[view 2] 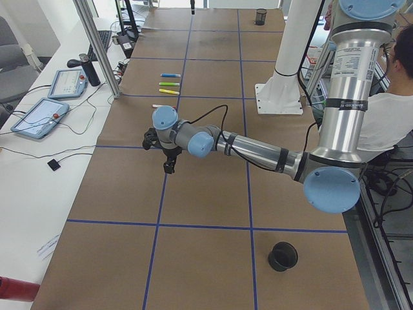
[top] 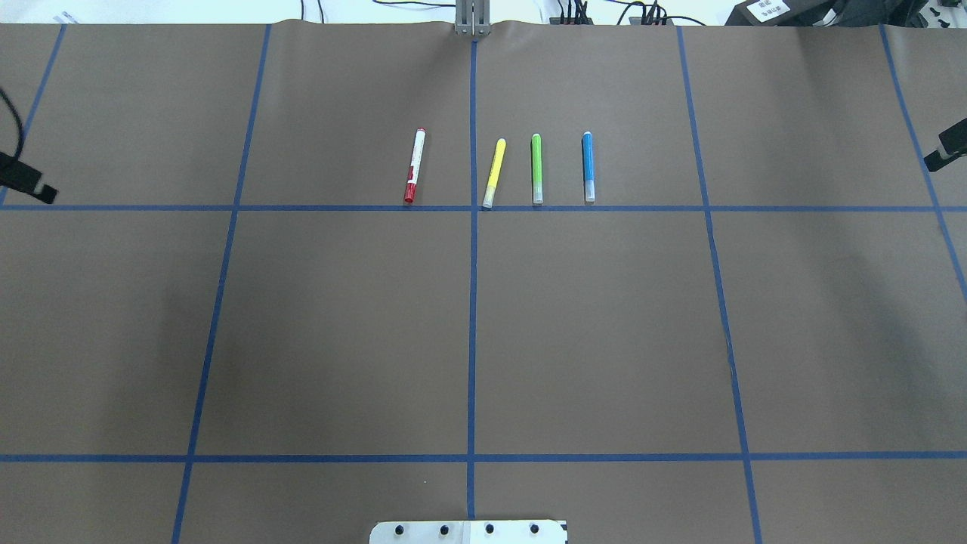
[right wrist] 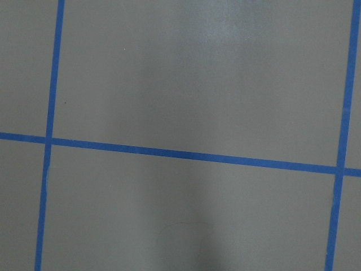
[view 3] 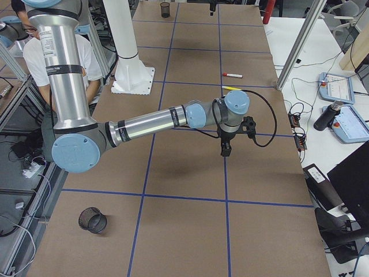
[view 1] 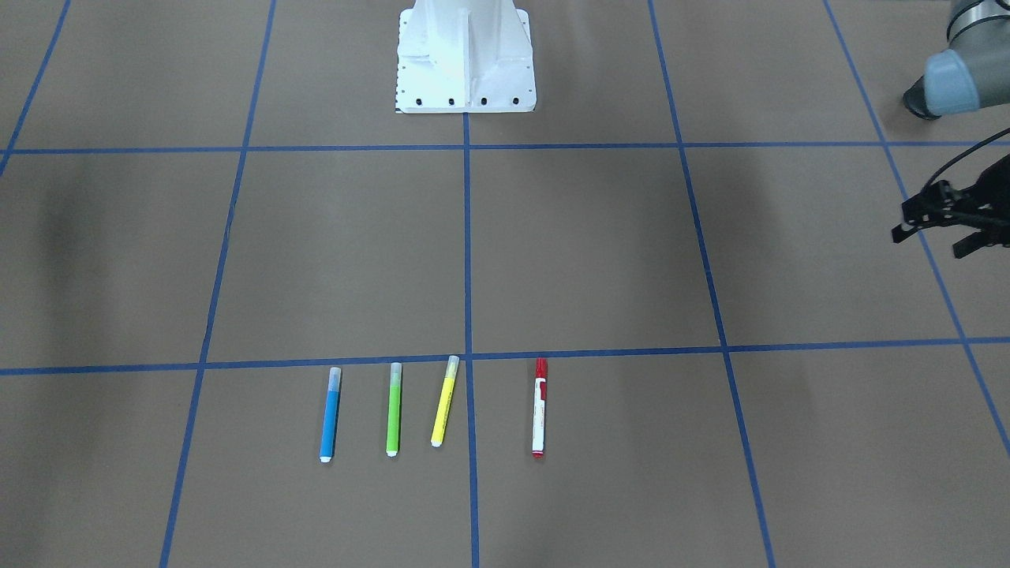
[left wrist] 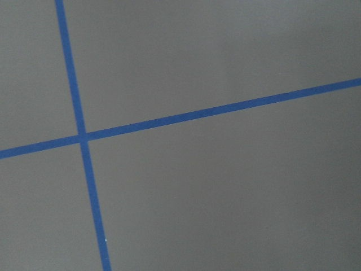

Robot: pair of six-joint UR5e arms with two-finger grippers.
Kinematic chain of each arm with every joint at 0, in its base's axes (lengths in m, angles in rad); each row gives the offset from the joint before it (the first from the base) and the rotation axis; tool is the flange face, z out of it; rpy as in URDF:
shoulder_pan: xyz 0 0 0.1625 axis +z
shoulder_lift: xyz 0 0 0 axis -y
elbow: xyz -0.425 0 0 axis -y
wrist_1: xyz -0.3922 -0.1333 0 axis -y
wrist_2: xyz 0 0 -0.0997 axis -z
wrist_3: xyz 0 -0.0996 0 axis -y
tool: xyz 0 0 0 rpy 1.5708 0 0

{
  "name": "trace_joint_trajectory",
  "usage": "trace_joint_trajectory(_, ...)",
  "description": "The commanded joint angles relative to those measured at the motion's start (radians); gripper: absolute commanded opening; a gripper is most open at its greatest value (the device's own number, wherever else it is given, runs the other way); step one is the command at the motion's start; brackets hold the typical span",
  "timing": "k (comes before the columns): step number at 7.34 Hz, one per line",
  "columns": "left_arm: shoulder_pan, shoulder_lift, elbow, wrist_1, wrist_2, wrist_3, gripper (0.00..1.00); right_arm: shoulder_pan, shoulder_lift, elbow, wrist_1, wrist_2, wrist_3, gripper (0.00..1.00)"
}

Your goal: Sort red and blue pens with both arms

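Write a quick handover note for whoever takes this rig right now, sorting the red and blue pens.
Left gripper: fingers apart, empty, over the table's left side.
Right gripper: holds no pen; open.
Red marker and blue highlighter lie in the far row, green highlighter and yellow highlighter between them.
Done: nothing picked.
Left: both pens to sort.

A green highlighter (view 1: 393, 409) and a yellow highlighter (view 1: 444, 401) lie side by side on the brown table (view 1: 592, 252).
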Motion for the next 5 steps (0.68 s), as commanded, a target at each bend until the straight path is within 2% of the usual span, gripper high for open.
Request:
trace_joint_trajectory(1,0.154,-0.141,0.013,-0.019,0.092,-0.212,1.00,-0.001,0.001,0.010,0.001,0.000,-0.007,1.00)
trace_joint_trajectory(2,0.228,-0.242,0.071,-0.016,0.110,-0.281,1.00,-0.013,0.004,0.010,0.001,0.000,0.004,1.00)
trace_joint_trajectory(3,0.272,-0.359,0.158,-0.016,0.183,-0.305,1.00,-0.013,0.004,0.010,0.001,0.002,0.003,1.00)
trace_joint_trajectory(4,0.341,-0.461,0.258,-0.018,0.193,-0.305,1.00,-0.015,0.004,0.011,0.001,0.000,0.000,1.00)
trace_joint_trajectory(5,0.348,-0.552,0.360,-0.024,0.206,-0.305,0.99,-0.015,0.006,0.014,0.001,-0.001,-0.008,1.00)
